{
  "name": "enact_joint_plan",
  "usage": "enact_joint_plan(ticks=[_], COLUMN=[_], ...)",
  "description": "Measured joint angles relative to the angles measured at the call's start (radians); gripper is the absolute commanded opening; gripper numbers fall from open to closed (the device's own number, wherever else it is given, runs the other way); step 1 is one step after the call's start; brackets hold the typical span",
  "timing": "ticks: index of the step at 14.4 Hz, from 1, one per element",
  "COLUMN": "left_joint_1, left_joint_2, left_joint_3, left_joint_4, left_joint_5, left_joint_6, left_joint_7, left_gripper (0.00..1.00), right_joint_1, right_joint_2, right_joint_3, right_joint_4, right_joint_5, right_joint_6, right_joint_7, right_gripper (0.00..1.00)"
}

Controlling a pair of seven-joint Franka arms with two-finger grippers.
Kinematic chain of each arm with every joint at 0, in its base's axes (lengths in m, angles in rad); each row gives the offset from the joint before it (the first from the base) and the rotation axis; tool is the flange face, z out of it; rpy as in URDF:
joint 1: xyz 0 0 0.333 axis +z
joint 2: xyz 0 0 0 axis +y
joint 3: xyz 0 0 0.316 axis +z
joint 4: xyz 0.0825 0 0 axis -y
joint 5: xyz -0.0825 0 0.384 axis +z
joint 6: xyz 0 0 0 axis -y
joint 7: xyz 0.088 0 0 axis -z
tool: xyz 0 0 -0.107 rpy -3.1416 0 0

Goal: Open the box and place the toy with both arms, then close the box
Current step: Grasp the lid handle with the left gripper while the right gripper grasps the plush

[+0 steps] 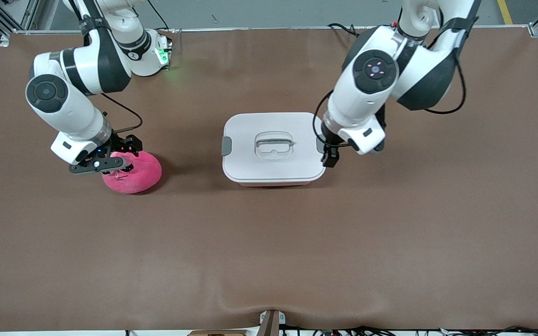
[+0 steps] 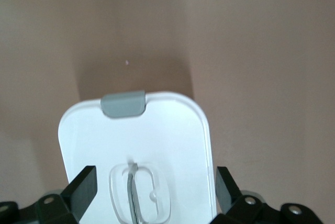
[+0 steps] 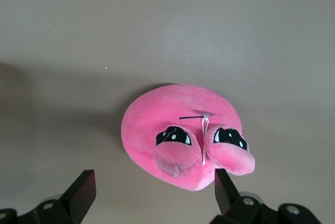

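The box (image 1: pixel 273 147) stands shut mid-table, a pale pink tub under a white lid (image 2: pixel 136 135) with a recessed handle (image 2: pixel 138 192) and a grey clip (image 2: pixel 123 103) at its end toward the right arm. My left gripper (image 1: pixel 329 156) hangs open at the box's end toward the left arm, high over the lid's edge, its fingertips (image 2: pixel 84 187) apart with the lid below. The toy (image 1: pixel 136 172), a hot-pink plush with two eyes (image 3: pixel 183 135), lies toward the right arm's end. My right gripper (image 1: pixel 122 156) is open well above its edge, holding nothing.
The brown table mat (image 1: pixel 269 252) spreads wide on every side of the box and the toy. Cables and a small bracket (image 1: pixel 269 322) sit at the table edge nearest the camera.
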Motion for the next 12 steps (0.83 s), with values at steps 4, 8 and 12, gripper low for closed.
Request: enact_joint_plan(ticks=[4,8,12], left_joint_1=[-0.088,-0.148,-0.205], left_joint_2=[0.059,0.11,0.159], left_joint_3=[0.0,0.0,0.0], left_joint_4=[0.0,0.0,-0.001], left_joint_5=[0.03,0.082,0.102], left_joint_6=[0.05,0.142,0.16], left_joint_7=[-0.141,-0.291,-0.359], left_gripper=[1.0,1.0,1.0], right_joint_1=[0.0,0.006,0.013], right_joint_2=[0.001,0.028,0.066], right_joint_3=[0.0,0.0,0.0], right_joint_4=[-0.03,-0.041,-0.046], right_joint_5=[-0.017,-0.078,-0.084], right_joint_6=[0.009,0.031,0.068], right_joint_7=[-0.002,-0.003,-0.003], right_gripper=[1.0,1.0,1.0])
